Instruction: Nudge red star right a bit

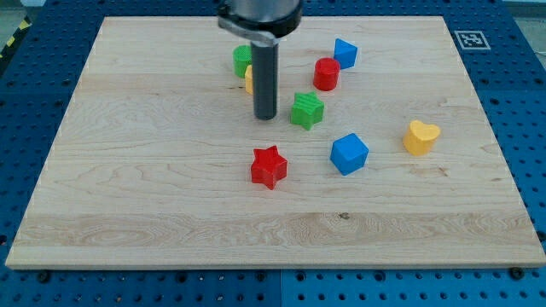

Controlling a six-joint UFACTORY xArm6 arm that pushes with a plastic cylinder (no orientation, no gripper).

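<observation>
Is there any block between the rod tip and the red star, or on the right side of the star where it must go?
No block lies between my tip and the red star. The blue cube sits to the star's right, apart from it, with bare board between for a small nudge.

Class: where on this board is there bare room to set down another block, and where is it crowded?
Free: the board's left side, and the strip below the red star. Crowded: near the top, around my tip, with the green star and red cylinder.
</observation>
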